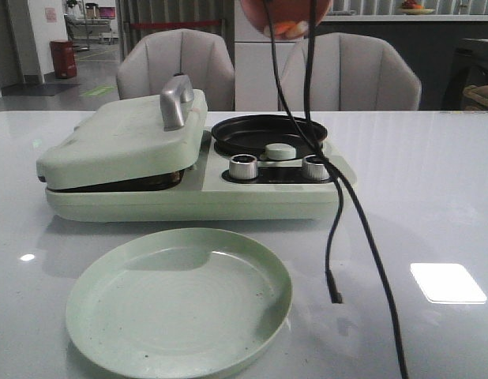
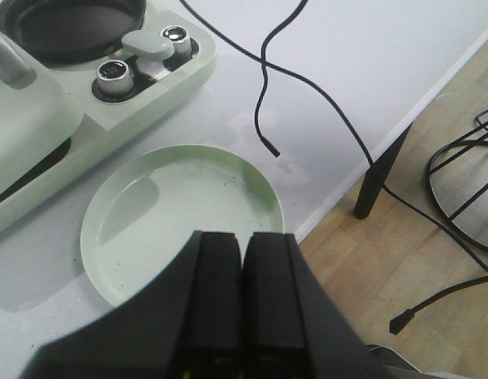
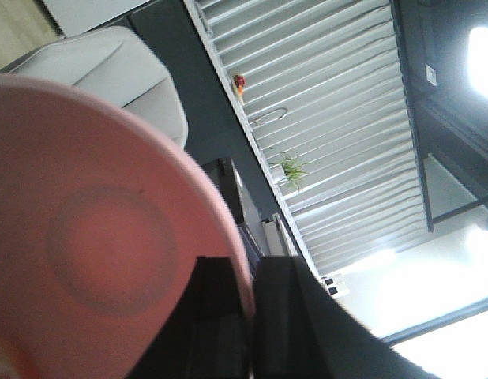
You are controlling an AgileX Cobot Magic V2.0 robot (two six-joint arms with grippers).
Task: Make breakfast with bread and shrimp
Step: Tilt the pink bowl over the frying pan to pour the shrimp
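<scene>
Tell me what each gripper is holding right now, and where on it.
The right gripper pinches a pink bowl by its rim, tilted high above the black pan. The left gripper is shut and holds nothing, above the green plate.

plate (image 1: 179, 304) before cooker (image 1: 197, 170), pan (image 1: 268, 133) on cooker's right

Left black pincer (image 2: 242, 296) hangs high, tilted down, its two flat fingers (image 2: 216, 292) pressed together with nothing between them. Right black pincer (image 3: 249, 324) is raised and angled upward, clamped on a pink round bowl's rim (image 3: 228, 237).
</scene>
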